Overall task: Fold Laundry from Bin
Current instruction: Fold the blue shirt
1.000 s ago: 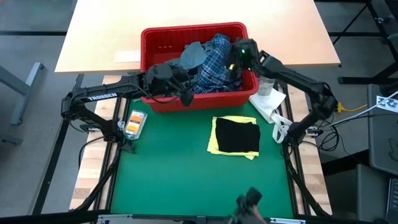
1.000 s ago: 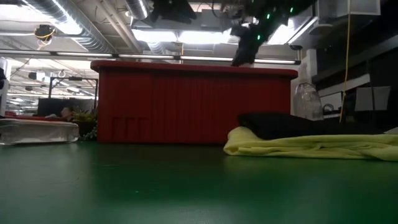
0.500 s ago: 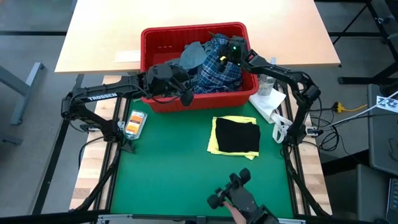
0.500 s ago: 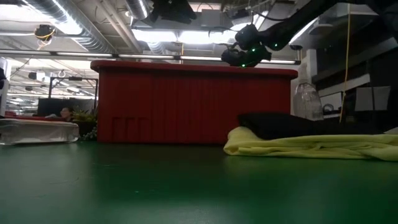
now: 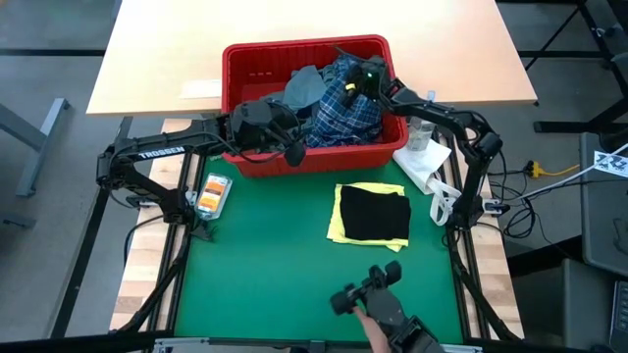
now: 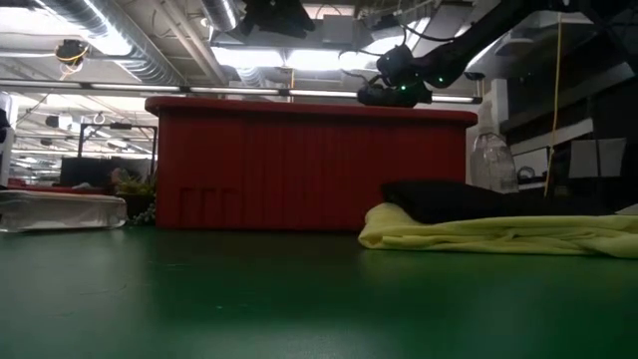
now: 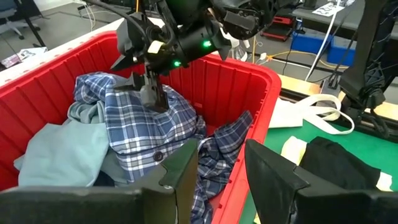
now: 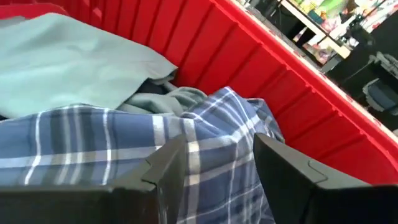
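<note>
Red bin (image 5: 257, 61), blue-white plaid shirt (image 7: 146, 134), grey-blue garment (image 7: 59, 149), seemingly black-on-yellow pile (image 5: 373, 215).

Plaid shirt (image 5: 343, 98) in bin (image 5: 257, 56); dark garment (image 5: 373, 215) on table before bin.

The right gripper (image 5: 345, 76) reaches in from the right edge of the counter with its arm bent. Its jaws are open and point down near the far edge. The left gripper (image 5: 294, 153) waits, reaching in from the left edge, jaws partly open.
</note>
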### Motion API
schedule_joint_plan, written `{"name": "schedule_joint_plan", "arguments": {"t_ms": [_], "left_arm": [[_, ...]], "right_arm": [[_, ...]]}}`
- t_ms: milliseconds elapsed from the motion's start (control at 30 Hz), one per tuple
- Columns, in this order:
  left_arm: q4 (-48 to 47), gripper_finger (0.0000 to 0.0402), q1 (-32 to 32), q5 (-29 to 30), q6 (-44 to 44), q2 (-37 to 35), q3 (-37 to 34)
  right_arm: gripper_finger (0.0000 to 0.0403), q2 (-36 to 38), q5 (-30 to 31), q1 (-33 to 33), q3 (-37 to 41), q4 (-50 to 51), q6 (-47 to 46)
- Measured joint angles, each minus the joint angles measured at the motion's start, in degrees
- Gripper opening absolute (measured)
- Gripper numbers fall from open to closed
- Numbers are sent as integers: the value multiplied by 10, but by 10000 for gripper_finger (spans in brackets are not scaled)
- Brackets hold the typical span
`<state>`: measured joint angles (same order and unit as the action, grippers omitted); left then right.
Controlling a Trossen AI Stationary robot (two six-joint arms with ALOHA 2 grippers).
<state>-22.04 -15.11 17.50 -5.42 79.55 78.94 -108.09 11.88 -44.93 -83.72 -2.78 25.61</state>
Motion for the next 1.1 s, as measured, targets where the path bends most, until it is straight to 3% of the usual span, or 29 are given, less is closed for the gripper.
{"name": "schedule_joint_plan", "arguments": {"t_ms": [533, 667, 933, 1100], "left_arm": [[-13, 128, 0, 0, -1, 0, 0], [-18, 128, 0, -1, -1, 0, 0], [-19, 128, 0, -1, -1, 0, 0], [-29, 128, 0, -1, -1, 0, 0]], "right_arm": [[184, -71, -96, -24, 0, 27, -15], [148, -74, -96, -24, 0, 28, -14], [12, -74, -95, -24, 0, -6, -13], [27, -67, -100, -23, 0, -9, -14]]}}
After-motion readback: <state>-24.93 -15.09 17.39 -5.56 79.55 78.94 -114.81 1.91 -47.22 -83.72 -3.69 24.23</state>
